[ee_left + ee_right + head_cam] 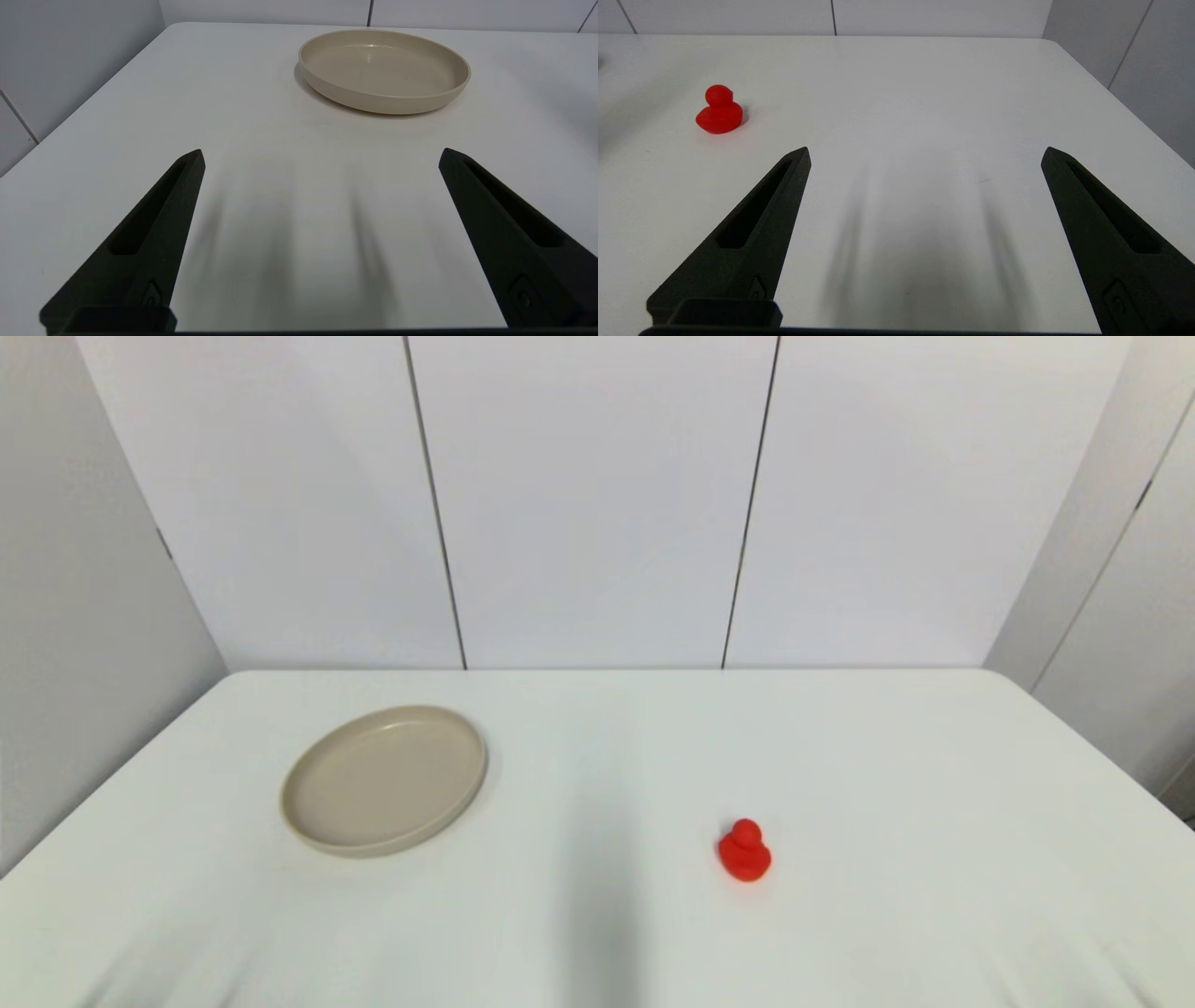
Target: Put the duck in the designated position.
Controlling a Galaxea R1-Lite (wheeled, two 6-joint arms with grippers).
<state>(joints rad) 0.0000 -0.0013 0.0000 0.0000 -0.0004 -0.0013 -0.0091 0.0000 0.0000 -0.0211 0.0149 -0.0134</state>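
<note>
**Me:** Both end effectors sit low at my near edge of the tabletop (597, 747). My right end effector (924, 151) has its fingers spread wide with nothing between them; my left end effector (320, 151) is just as wide and bare.

**Partner:** Where is the duck?

**Me:** Beyond my right fingers, off to their inner side: the duck (744, 850) stands upright on bare white surface, untouched. Farther off, on my left, the beige plate (308, 817) lies well apart from it.

**Partner:** So, progress?

**Me:** None yet, I judge. Reach, grasp, carry and release all remain, and I see no mark for the designated position.
</note>
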